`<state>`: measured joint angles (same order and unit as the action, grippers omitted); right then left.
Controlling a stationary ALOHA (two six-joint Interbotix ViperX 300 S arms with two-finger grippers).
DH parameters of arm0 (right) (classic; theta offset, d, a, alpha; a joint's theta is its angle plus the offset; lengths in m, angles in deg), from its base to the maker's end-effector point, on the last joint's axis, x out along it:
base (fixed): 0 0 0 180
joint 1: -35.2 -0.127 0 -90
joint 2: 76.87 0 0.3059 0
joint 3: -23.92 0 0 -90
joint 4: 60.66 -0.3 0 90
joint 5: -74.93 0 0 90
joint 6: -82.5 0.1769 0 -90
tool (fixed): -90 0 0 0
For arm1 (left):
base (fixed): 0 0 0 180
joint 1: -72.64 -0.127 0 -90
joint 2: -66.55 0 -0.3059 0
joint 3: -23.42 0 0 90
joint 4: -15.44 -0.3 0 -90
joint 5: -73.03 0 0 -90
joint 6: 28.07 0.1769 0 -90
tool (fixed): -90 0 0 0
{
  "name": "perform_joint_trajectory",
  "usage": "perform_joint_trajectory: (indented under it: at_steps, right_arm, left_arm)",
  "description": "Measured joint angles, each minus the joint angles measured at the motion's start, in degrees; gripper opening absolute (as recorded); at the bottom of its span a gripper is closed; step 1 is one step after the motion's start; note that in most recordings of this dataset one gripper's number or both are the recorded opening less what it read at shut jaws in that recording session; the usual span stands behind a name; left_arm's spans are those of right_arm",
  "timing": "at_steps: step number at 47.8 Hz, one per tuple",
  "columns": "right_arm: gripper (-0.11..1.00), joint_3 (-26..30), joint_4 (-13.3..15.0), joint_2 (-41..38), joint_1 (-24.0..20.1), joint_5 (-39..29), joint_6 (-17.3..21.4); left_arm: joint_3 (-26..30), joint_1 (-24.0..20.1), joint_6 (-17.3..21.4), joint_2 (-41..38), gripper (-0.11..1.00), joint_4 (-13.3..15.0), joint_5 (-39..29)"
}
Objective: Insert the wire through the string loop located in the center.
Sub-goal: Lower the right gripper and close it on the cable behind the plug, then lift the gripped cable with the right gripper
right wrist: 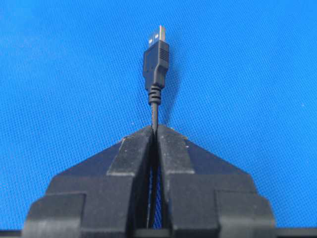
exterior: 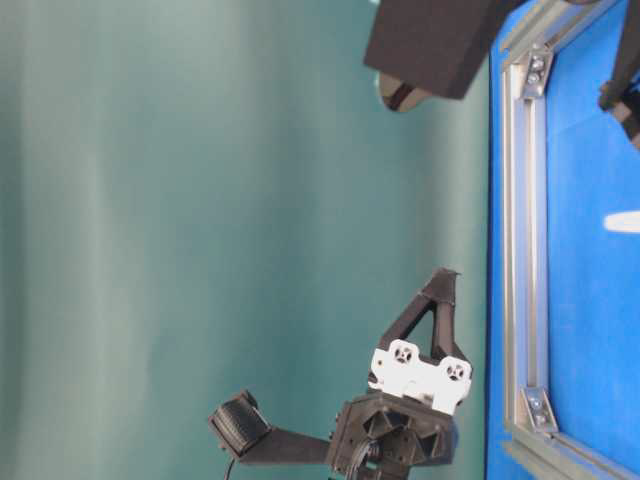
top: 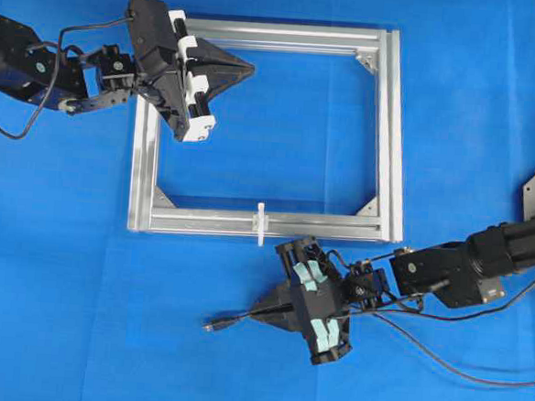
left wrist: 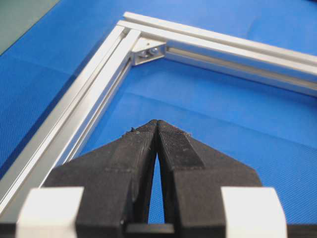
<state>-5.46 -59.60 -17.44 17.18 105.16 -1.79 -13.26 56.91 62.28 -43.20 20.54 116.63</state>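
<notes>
The right gripper (right wrist: 154,130) is clamped on the wire (right wrist: 155,69) just behind its plug, which juts ahead of the fingertips. Light, limp cable, so this short hold suits. The string loop (top: 259,222) sits nearby, off to one side.

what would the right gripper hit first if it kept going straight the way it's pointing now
Probably nothing nearby. The right gripper, shut on the wire, points left across the bare blue cloth, roughly parallel to the frame. The string loop sits off to the side of that line. Height above the cloth is unclear.
</notes>
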Motion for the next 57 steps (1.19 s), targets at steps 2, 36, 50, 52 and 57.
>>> perform_joint_trajectory:
  at_steps: [2,36,50,52,57]
  right_arm:
    - [-0.03,0.0,0.0,0.8,0.0,-1.1,0.1]
    - [-0.03,0.9,0.0,16.4,0.0,-18.4,-0.1]
    - [-0.03,0.9,0.0,16.4,0.0,-18.5,-0.1]
    - [-0.03,0.8,0.0,16.3,0.0,-18.5,-0.1]
    - [-0.03,0.9,0.0,16.3,0.0,-18.5,0.0]
  left_arm:
    - [0.0,0.0,0.0,0.0,0.00,0.0,0.0]
    - [0.0,-0.1,0.0,0.0,0.00,0.0,0.0]
    - [0.0,0.0,-0.1,0.0,0.00,0.1,-0.1]
    - [-0.1,-0.1,0.0,0.0,0.00,0.0,-0.1]
    - [-0.1,-0.1,0.0,0.0,0.00,0.0,0.0]
